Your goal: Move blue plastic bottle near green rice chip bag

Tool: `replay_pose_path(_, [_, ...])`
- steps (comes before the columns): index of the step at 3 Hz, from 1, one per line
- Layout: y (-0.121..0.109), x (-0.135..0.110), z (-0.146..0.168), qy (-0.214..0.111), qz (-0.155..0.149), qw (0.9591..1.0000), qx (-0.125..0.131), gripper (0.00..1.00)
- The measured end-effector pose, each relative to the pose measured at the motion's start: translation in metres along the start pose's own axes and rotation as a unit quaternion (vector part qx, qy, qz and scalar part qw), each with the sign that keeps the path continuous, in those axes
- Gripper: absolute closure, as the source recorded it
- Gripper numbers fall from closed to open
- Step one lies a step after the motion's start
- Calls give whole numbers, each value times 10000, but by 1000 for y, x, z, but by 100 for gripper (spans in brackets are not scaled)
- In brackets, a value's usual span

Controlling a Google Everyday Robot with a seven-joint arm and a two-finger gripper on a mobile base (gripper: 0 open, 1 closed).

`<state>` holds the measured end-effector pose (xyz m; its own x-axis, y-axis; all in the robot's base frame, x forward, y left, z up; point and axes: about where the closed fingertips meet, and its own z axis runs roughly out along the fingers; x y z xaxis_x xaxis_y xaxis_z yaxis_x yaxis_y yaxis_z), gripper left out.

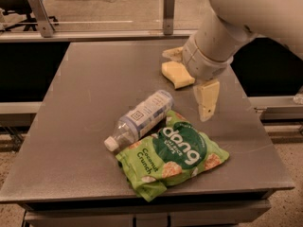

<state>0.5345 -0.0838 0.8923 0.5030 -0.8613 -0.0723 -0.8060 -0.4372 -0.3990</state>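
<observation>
Fingers (207,98) of the gripper (185,86) stand spread apart over the desk's (85,79) back right, empty, beside a yellow sponge (174,73). The green rice chip bag (175,157), crinkled and glossy, reads "dang" in white on a dark circle, with "Coconut Crunch" and pictured chips. The blue plastic bottle (142,117), clear and bluish with a white cap and dark-printed white label, lies on its side against the bag's upper left edge.

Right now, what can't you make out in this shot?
Camera view only.
- Hand, over the table right of the bottle: top hidden by the wrist.
- Yellow sponge: right end behind the wrist.
- Bottle label: print too small to read.
- Arm: cut off by top and right edges.
</observation>
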Motion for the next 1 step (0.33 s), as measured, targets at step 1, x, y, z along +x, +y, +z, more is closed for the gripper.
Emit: replay_pose_path(1, [1,1,5,8,17,10000,36,0])
